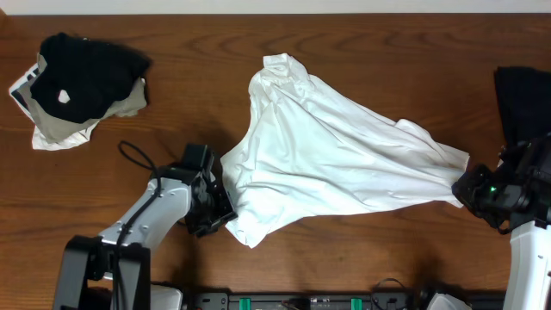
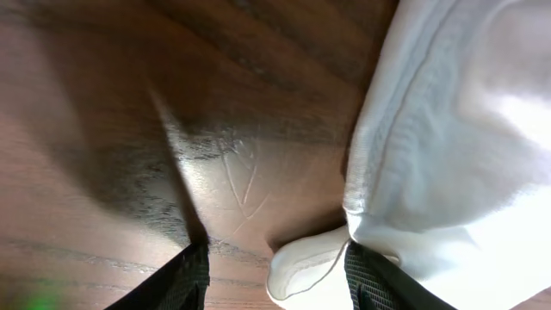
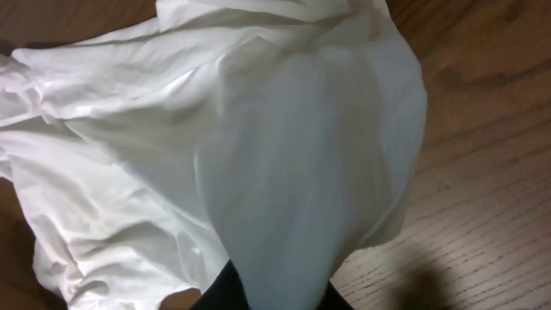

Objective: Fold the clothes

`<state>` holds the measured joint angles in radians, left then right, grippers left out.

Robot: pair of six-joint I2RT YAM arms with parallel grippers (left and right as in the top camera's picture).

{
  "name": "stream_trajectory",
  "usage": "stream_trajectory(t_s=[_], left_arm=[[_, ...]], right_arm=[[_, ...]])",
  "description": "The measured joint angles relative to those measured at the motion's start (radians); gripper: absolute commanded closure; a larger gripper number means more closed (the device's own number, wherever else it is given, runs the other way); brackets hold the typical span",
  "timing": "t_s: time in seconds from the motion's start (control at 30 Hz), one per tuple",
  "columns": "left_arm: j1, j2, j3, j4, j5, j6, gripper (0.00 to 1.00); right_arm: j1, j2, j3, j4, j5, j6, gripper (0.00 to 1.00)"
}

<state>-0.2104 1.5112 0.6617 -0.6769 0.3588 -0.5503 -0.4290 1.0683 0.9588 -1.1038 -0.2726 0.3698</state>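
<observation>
The right hand [image 1: 469,191] is clamping the right corner of the T-shirt [image 1: 327,164]. The left hand [image 2: 277,271], half open, is straddling the hem [image 2: 379,129]; it should be reaching deeper before closing.

The dark brown wooden worktop [image 1: 387,52] bears a crumpled white cotton T-shirt [image 1: 327,164] centrally, a black-and-beige cloth heap [image 1: 82,82] at left, and a black garment [image 1: 521,99] at right.

The T-shirt [image 1: 327,164] lies across the middle of the tabletop [image 1: 172,34], stretched from the near left out to the right. The left end effector [image 1: 217,209] sits at its near-left edge, a fold of hem lying between the spread fingers. The right end effector [image 1: 469,188] clamps the shirt's right tip. A heap of garments [image 1: 82,82] lies at the far left, well apart. A single garment [image 1: 521,103] lies at the right edge, behind the right end effector.
</observation>
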Motion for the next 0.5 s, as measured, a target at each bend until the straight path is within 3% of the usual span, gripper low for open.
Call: stream_trajectory(t_s=[0.5], left_arm=[[-0.069, 0.003, 0.010, -0.003, -0.079, -0.112, 0.46]], right_arm=[[0.000, 0.000, 0.000, 0.001, 0.000, 0.000, 0.89]])
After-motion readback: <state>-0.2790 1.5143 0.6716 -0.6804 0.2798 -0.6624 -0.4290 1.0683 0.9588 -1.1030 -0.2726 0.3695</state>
